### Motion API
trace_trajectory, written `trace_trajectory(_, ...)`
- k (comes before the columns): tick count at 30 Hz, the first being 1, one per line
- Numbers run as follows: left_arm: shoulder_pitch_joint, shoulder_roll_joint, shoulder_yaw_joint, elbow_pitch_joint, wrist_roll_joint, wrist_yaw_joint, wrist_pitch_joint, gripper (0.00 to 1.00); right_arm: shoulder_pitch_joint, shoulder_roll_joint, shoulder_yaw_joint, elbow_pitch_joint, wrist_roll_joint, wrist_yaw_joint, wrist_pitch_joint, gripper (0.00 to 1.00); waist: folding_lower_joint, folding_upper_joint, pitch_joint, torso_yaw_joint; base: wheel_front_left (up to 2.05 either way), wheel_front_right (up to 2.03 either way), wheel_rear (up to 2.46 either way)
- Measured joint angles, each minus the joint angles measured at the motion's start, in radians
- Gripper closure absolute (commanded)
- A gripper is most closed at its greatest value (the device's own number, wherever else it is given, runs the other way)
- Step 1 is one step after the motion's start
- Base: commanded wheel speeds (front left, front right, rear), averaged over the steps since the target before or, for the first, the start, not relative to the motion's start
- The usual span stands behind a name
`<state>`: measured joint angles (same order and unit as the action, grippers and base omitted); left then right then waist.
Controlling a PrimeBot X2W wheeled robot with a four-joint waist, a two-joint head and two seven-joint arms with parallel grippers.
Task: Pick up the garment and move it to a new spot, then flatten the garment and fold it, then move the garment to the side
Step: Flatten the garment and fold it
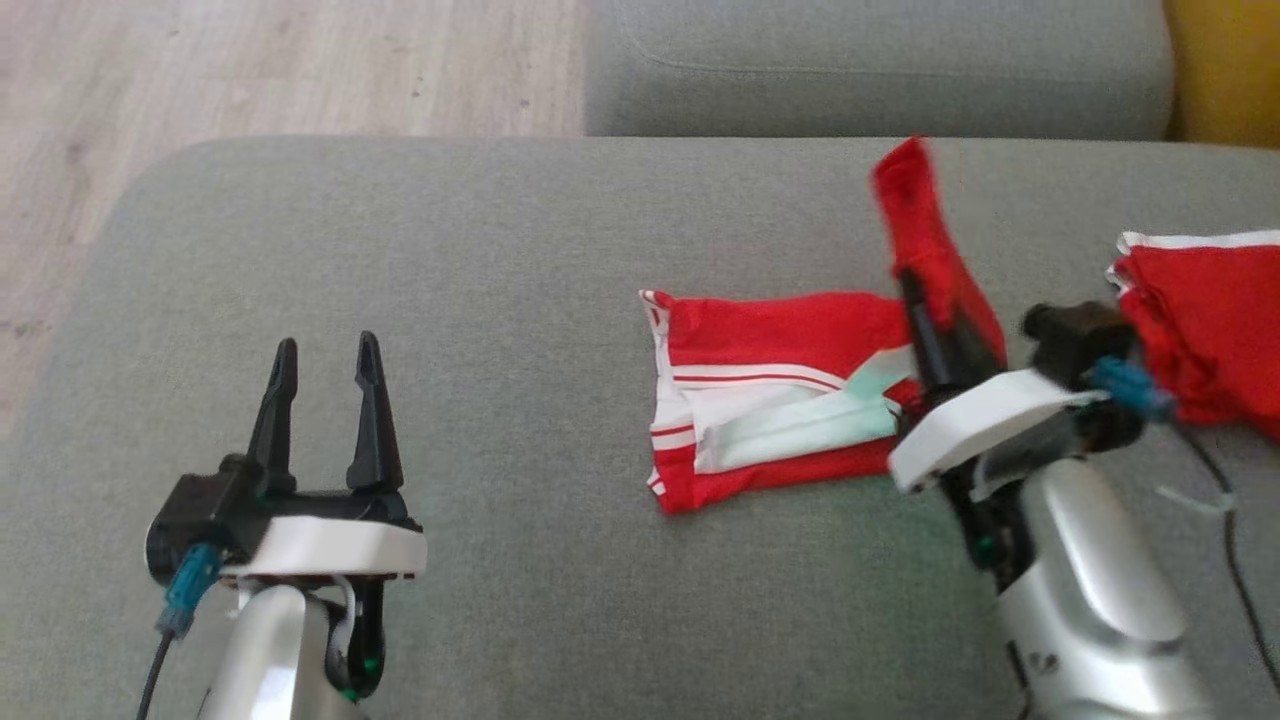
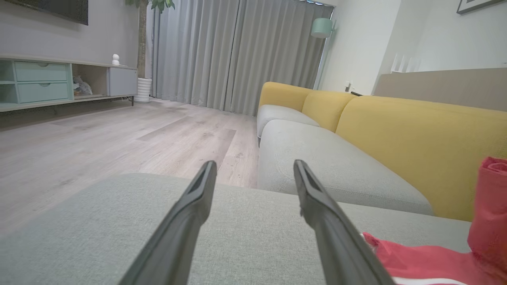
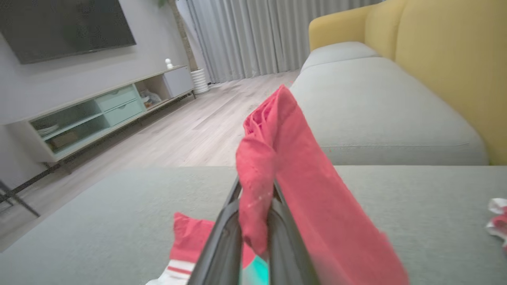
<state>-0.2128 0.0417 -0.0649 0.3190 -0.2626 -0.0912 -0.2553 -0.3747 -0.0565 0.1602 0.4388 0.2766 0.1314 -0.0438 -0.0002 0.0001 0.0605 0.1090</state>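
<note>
**Fold under way, one end lifted**

The red, white-striped garment [image 1: 770, 400] lies on the grey cushion [image 1: 450, 250], just off centre toward 4 o'clock in the head view, with its 3 o'clock end raised upright. The right gripper [image 1: 915, 295] is clamped tight on that flap. This looks like the folding step. Next, the flap likely needs carrying toward 9 o'clock and laying flat. The left gripper [image 1: 327, 355] hovers at 8 o'clock, spread wide and empty. Another red cloth [image 1: 1200, 320] sits at 3 o'clock.
</note>
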Motion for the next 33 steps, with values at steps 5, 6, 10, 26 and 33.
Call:
trace_trajectory(5,0.017,0.000,0.000,0.000,0.006,0.000,0.000,0.00,0.004,0.000,0.113,0.035,0.072,0.000,-0.012,1.00,0.0000,0.0000,-0.008,0.027,0.00,0.00,0.00)
trace_trajectory(6,0.019,0.000,0.000,0.000,0.006,0.000,0.000,0.00,0.004,0.000,0.130,0.047,0.084,0.000,-0.020,1.00,0.0001,0.0000,-0.008,0.032,0.00,0.00,0.00)
trace_trajectory(10,0.019,0.000,-0.002,0.000,0.006,0.000,0.000,0.00,0.001,0.000,0.227,0.107,0.108,0.000,-0.044,1.00,0.0001,0.0000,0.002,0.053,0.00,0.00,0.00)
trace_trajectory(26,0.012,0.000,-0.003,0.002,-0.005,-0.001,0.000,0.00,-0.068,-0.002,0.367,0.264,0.128,0.000,-0.123,1.00,0.0003,0.0000,0.061,0.103,0.00,0.00,0.00)
trace_trajectory(33,0.005,0.000,-0.031,0.016,-0.011,0.000,0.000,0.00,-0.068,-0.010,0.467,0.276,0.141,0.000,-0.100,0.00,0.0002,0.0000,0.070,0.119,0.00,0.00,0.00)
